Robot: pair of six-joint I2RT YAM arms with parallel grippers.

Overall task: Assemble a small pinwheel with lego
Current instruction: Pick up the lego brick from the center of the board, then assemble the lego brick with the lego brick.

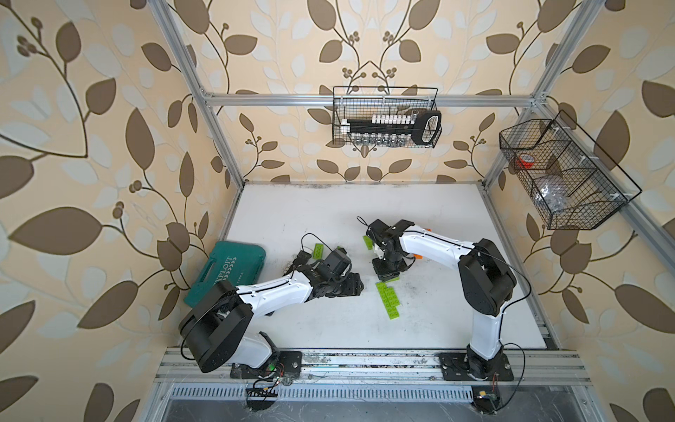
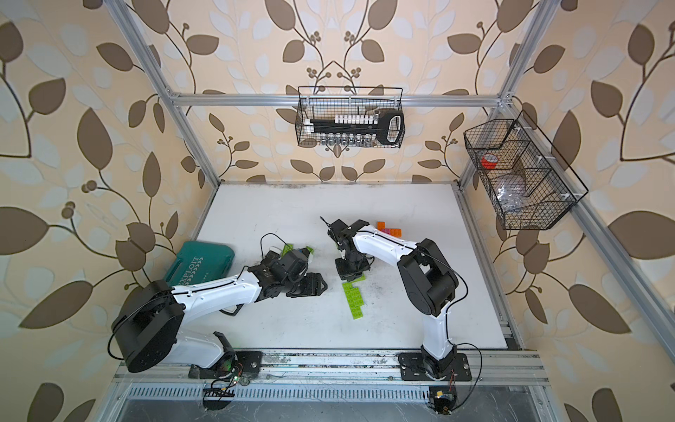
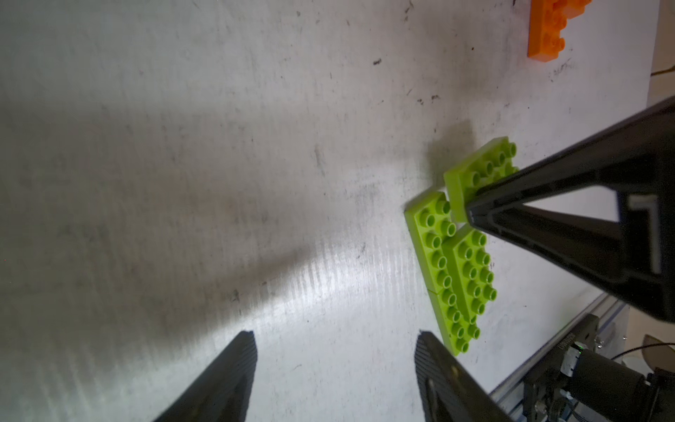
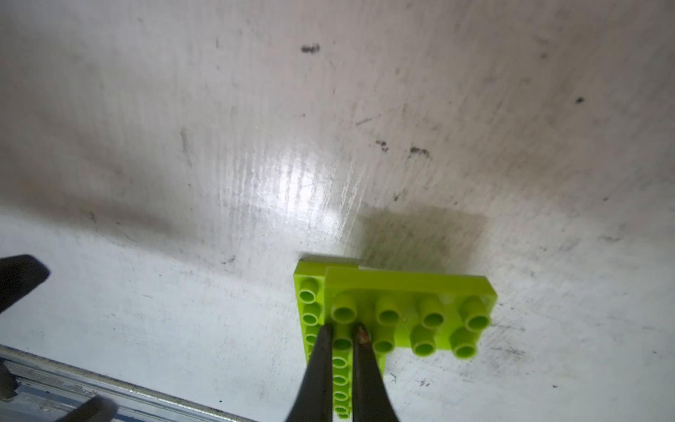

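Note:
A flat assembly of lime-green lego (image 1: 389, 297) (image 2: 354, 300) lies mid-table. In the left wrist view it is a long strip (image 3: 434, 270) with a shorter brick (image 3: 471, 277) on top. A further lime brick (image 4: 409, 303) sits crosswise at its far end. My right gripper (image 4: 343, 330) (image 1: 386, 274) is shut, its tips set down on that brick on either side of one stud. My left gripper (image 3: 334, 339) (image 1: 356, 285) stands open just left of the assembly, with only bare table between its fingers. Orange lego (image 2: 389, 230) (image 3: 548, 29) lies behind the right arm.
Loose lime bricks lie behind the left wrist (image 1: 317, 250) and by the right wrist (image 1: 366, 242). A teal tool case (image 1: 226, 272) sits at the table's left edge. Wire baskets hang on the back wall (image 1: 385, 117) and the right wall (image 1: 562, 175).

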